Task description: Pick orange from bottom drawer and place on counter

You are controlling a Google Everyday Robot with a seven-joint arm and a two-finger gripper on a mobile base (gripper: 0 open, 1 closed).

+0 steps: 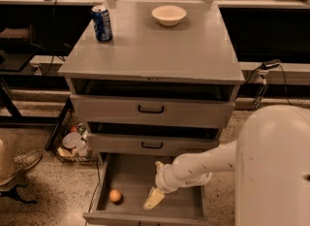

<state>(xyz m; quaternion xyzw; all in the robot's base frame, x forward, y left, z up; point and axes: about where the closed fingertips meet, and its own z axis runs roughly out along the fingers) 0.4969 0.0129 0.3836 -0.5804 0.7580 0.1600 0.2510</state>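
Observation:
The orange [115, 196] lies in the front left corner of the open bottom drawer [131, 179], a wide grey tray pulled out below two shallower drawers with black handles. My gripper [154, 199] hangs inside the drawer, to the right of the orange and a short gap from it, with its cream fingers pointing down to the front. My white arm reaches in from the right. The grey counter [160, 45] tops the cabinet.
A blue soda can [102, 23] stands at the counter's back left and a white bowl [169, 14] at its back middle. A basket of clutter [72, 145] and a person's shoe [19, 167] are on the floor to the left.

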